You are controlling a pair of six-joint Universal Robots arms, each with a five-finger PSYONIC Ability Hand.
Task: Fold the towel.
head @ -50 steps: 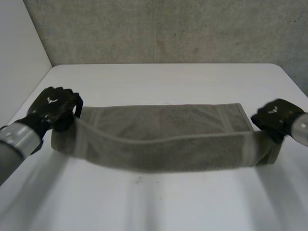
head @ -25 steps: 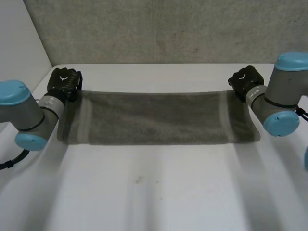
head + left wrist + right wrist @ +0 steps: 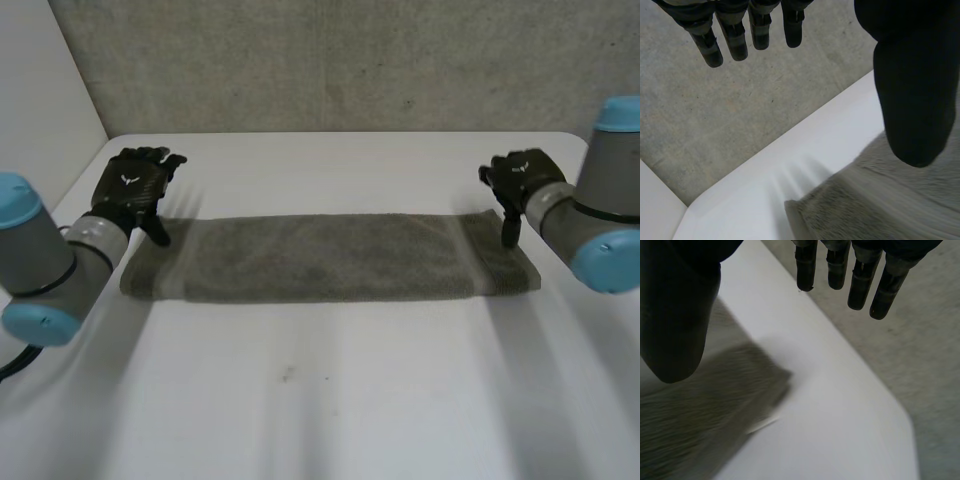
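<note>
Surroundings: a white tabletop fills the lower and middle frame of the head view. A rough grey concrete wall runs across the top behind it, and a plain white panel stands at the upper left.
Towel: the long grey-green terry towel lies flat as a narrow band across the middle of the frame, reaching from my left side to my right.
In the way: in each wrist view my own thumb hangs in front of the towel's end and covers part of the cloth.
Left arm: my grey left arm with its light-blue cap comes in from the left edge, angled toward the towel's far left corner.
Left robot hand: my black left robot hand is open above that corner. Its fingers are straight and spread well away from the thumb, which points down at the cloth. I cannot tell whether the thumb touches it.
Right arm: my grey right arm enters from the right edge.
Right robot hand: my black right robot hand is open too, at the towel's far right corner, with fingers straight and nothing pinched. Its thumb points down over the towel's end.
</note>
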